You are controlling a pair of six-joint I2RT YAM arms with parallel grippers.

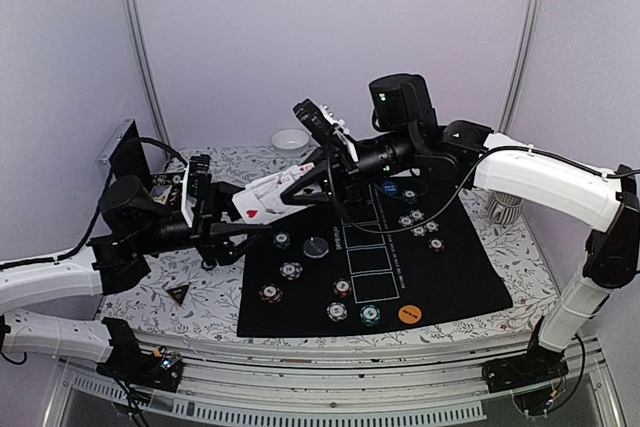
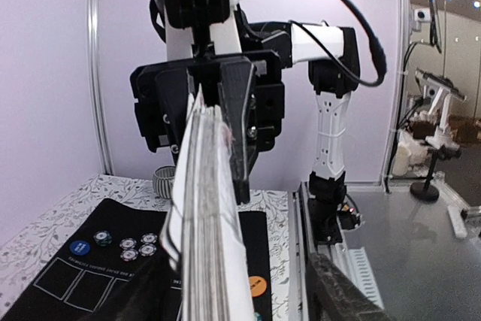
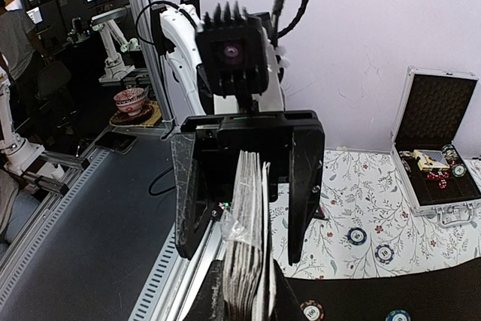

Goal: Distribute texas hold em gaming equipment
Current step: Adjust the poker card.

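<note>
The cards (image 1: 270,197) hang in mid-air as one deck, at 10 o'clock of the mat (image 1: 470,277). The right gripper (image 2: 214,140), at 2 o'clock of the deck, is clamped on its end. The left gripper (image 3: 242,249), at 9 o'clock, is part-open; its fingers (image 3: 304,186) straddle the deck with gaps. Both wrist views cut off the deck's lower edge.

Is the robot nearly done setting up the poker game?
Partway. Chips and the orange button already lie on the black mat. The right gripper holds the card deck, with the left gripper open around it. No cards lie on the mat yet, so dealing is left.
</note>
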